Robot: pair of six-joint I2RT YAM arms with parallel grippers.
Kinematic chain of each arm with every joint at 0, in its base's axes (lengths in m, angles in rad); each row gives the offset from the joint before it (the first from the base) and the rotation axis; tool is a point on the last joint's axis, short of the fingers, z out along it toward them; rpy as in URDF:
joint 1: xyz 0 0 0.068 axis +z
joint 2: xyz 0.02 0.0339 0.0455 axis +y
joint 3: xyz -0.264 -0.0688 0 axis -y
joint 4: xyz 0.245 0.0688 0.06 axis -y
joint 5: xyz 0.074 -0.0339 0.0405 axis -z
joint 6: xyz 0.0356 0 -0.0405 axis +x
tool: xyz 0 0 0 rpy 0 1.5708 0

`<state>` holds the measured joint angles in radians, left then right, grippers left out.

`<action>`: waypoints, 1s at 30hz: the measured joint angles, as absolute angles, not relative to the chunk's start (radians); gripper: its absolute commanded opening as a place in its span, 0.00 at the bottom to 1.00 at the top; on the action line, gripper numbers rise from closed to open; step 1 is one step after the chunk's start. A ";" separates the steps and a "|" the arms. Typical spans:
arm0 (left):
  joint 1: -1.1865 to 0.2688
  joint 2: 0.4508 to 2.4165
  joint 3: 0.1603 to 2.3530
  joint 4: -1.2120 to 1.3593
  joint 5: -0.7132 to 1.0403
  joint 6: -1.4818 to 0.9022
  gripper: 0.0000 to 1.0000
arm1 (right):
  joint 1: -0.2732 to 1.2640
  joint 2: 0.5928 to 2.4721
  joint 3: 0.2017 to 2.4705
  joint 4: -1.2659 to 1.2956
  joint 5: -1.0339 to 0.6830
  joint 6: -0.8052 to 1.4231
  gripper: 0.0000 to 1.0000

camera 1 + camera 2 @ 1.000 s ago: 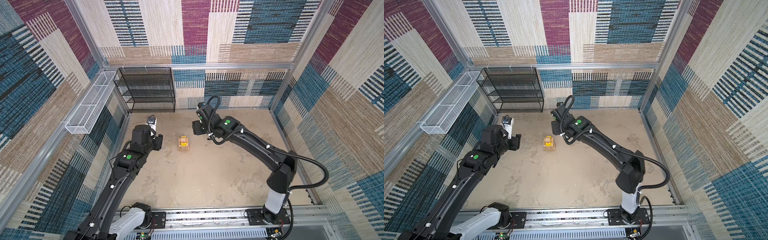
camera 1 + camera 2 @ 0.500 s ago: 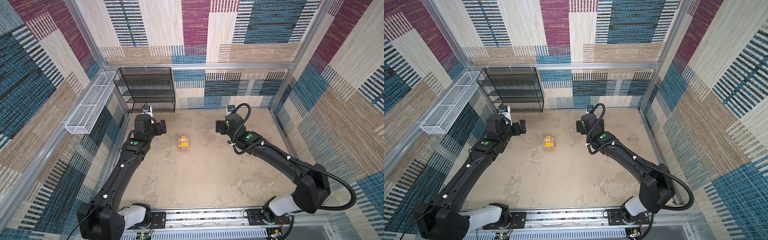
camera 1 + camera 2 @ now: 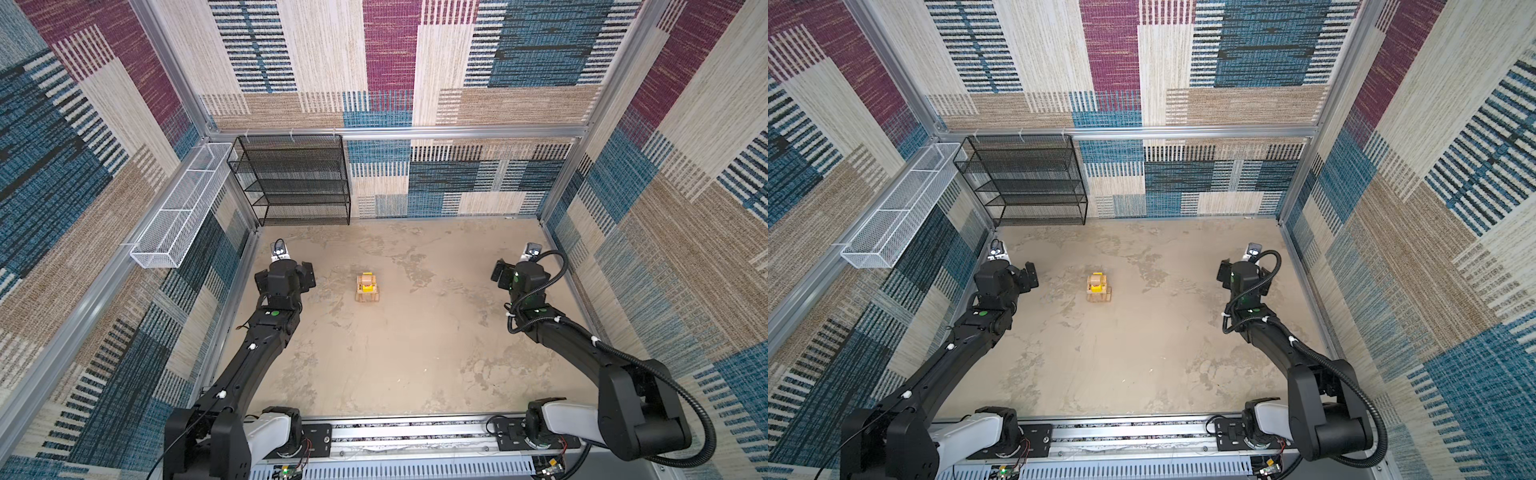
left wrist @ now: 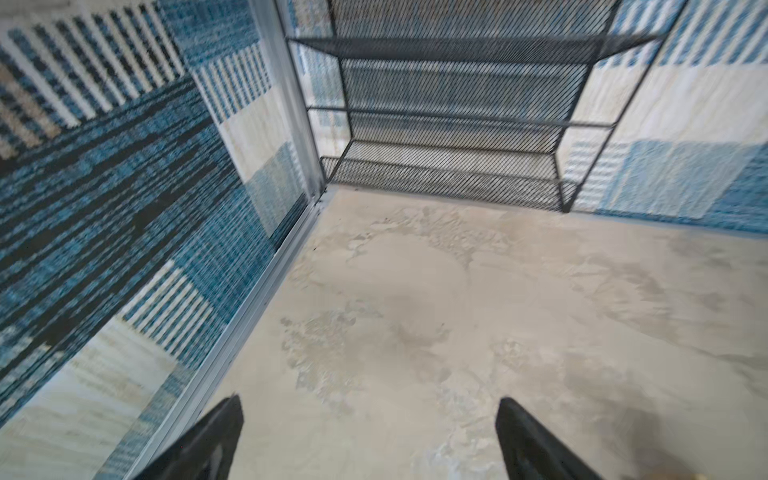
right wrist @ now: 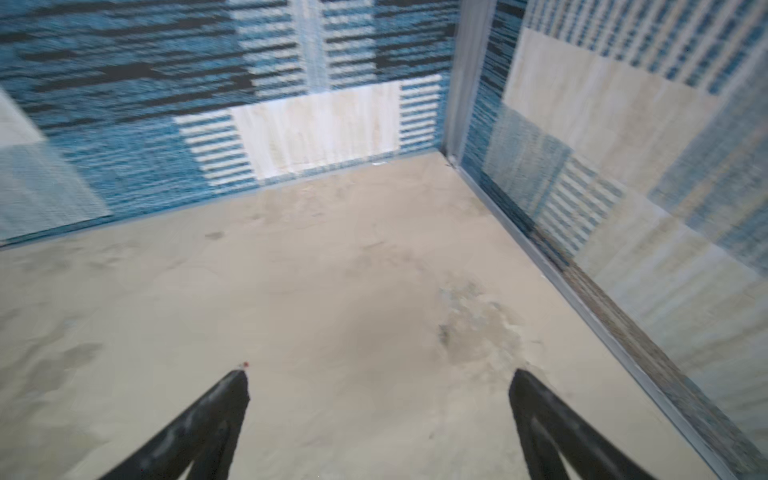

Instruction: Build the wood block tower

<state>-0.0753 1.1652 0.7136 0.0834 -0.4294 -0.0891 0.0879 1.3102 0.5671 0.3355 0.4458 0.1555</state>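
Two arms rise from the rail (image 3: 399, 432) at the near edge of the table (image 3: 395, 353) and reach toward its far half, one along each side wall. Both end at about the same depth.

The left claw (image 3: 285, 272) (image 3: 1007, 275) hangs by the left wall. In its wrist view (image 4: 368, 411) the black fingers (image 4: 216, 432) stand wide apart with only bare, blurred table between them. The right claw (image 3: 520, 272) (image 3: 1242, 274) hangs by the right wall, likewise spread wide (image 5: 380, 376) and holding nothing.

Between them, roughly level with both, the tower (image 3: 366, 287) (image 3: 1098, 286) stands alone on the table, a little left of the middle. It is well apart from either claw, nearer the left one than the right, and neither touches it. Its base of tan wood blocks (image 3: 367, 297) is the widest part. Yellow blocks (image 3: 360, 287) sit above that, and a rounded tan piece (image 3: 366, 279) lies on top.

Farther back, a black mesh shelf (image 3: 295, 178) (image 4: 457, 124) stands against the far wall in the left corner. A white wire basket (image 3: 178, 216) hangs on the left wall.
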 measured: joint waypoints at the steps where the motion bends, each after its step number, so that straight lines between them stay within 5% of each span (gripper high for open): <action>1: -0.061 1.179 0.694 0.097 -0.424 -0.096 0.99 | 0.069 1.329 0.536 0.373 0.445 0.150 1.00; 16: 0.052 1.501 0.432 0.616 0.004 -0.023 0.98 | 0.023 1.530 0.193 1.141 0.153 0.001 1.00; 30: 0.056 1.544 0.441 0.759 0.064 -0.005 1.00 | 0.006 1.537 0.203 1.244 0.078 -0.012 1.00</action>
